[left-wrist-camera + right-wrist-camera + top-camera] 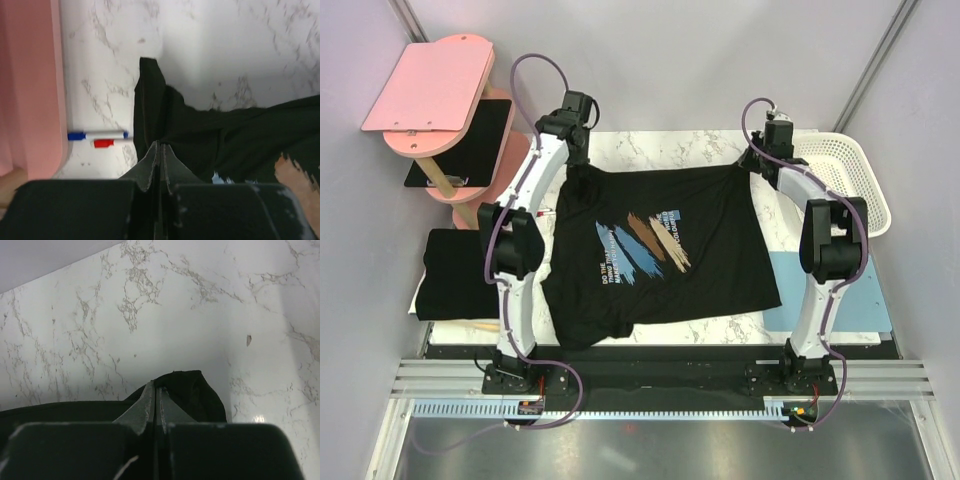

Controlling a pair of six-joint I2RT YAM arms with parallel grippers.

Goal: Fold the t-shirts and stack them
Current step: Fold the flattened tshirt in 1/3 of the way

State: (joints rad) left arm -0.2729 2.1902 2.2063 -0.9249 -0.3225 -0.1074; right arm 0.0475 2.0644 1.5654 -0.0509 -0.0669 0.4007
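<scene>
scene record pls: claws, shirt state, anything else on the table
left claw: shut on printed t-shirt, far left corner
right claw: shut on same shirt, far right corner
printed t-shirt: spread on the table, print up, not yet folded
second t-shirt: black, lying at the left edge
basket: white, far right

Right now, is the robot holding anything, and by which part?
The printed t-shirt, by its two far corners: left end effector pinches one, right end effector the other.
</scene>
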